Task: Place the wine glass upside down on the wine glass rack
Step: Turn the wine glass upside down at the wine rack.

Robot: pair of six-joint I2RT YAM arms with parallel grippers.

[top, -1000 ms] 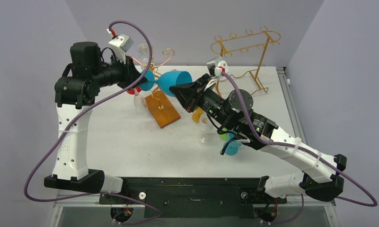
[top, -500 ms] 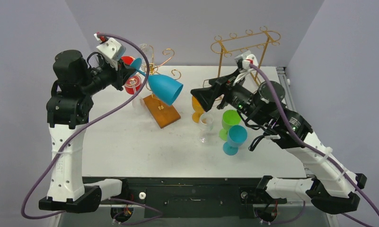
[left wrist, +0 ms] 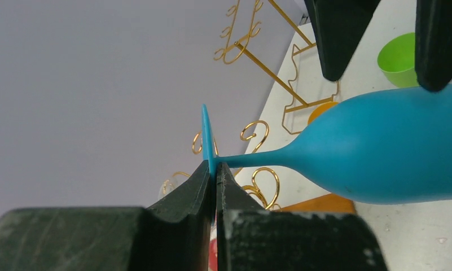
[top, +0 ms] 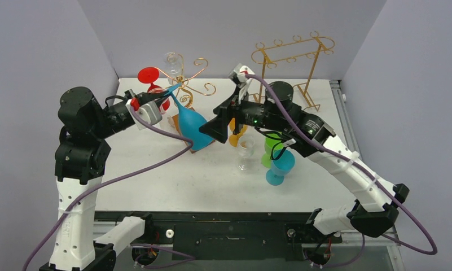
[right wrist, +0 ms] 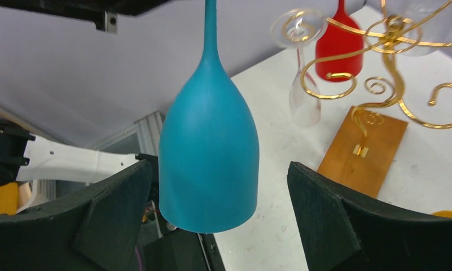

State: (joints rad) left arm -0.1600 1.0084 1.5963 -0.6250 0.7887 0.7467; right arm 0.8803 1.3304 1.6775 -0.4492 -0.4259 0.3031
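Teal: one wine glass, foot pinched in our left gripper beside the wine glass rack. Our right gripper gapes wide, holding nothing.

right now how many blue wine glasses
2: held blue glass, foot in left end effector; second blue glass on the table by the green glass. Others may be hidden.

Three plain walls box the scene: back wall, left wall, right wall. All are matte pale lavender-grey, meeting in straight corners behind the desk. Desk top flat and white, with a few small specks. Silver metal rail runs along its right edge, black bar across the near edge. Light even, diffuse — shadows on the white top soft and faint.
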